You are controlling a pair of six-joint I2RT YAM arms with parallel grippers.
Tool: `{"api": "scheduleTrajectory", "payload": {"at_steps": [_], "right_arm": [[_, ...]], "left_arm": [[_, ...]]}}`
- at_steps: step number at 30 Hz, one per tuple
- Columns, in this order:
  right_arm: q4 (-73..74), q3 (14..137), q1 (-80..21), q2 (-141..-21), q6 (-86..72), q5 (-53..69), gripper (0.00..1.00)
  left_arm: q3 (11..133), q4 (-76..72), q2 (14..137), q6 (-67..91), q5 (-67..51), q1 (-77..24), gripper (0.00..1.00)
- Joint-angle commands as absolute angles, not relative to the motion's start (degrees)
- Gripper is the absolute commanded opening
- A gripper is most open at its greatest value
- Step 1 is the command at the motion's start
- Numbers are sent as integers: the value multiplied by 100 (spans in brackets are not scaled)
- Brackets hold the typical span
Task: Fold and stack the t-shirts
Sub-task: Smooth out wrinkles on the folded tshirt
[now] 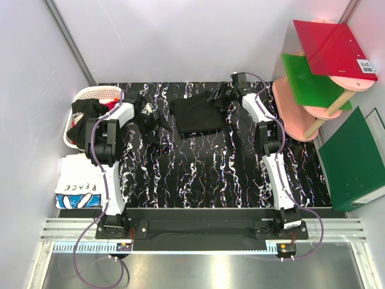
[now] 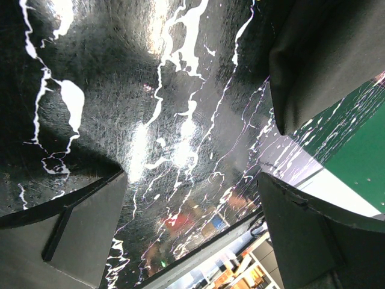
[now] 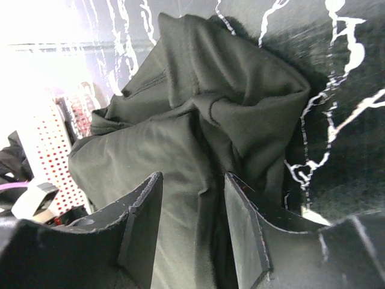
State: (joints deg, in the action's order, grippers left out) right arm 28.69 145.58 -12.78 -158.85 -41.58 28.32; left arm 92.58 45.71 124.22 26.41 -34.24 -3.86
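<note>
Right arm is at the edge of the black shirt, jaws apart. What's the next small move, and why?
Probably lift the right gripper up and back off the black shirt. Its jaws stand apart with the cloth loose between them, not pinched, and the shirt lies roughly folded on the table. The left gripper is open over bare tabletop, holding nothing.

The left arm [image 1: 101,147] rises from its base, folds at the elbow and reaches forward and to the right. The left gripper [image 1: 143,113] points downward, jaws spread wide. The right arm [image 1: 274,162] stretches far forward, its wrist turned left. The right gripper [image 1: 222,94] sits low, jaws partly apart — a clear gap shows between its fingers [image 3: 141,229].
</note>
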Motion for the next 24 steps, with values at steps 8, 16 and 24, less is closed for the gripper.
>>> {"api": "scheduleTrajectory", "payload": {"at_steps": [8, 16, 24], "right_arm": [[2821, 15257, -1230, -15968, -4289, 2873, 43], [2619, 15311, -1222, -16067, -4465, 3147, 2], [2593, 15021, -1160, -15847, -4447, 3050, 24]], "left_arm": [[9176, 4544, 12349, 2470, -3410, -413, 99], [9141, 4553, 12393, 2479, -3428, -413, 99], [9132, 4562, 12401, 2443, -3472, -413, 99]]}}
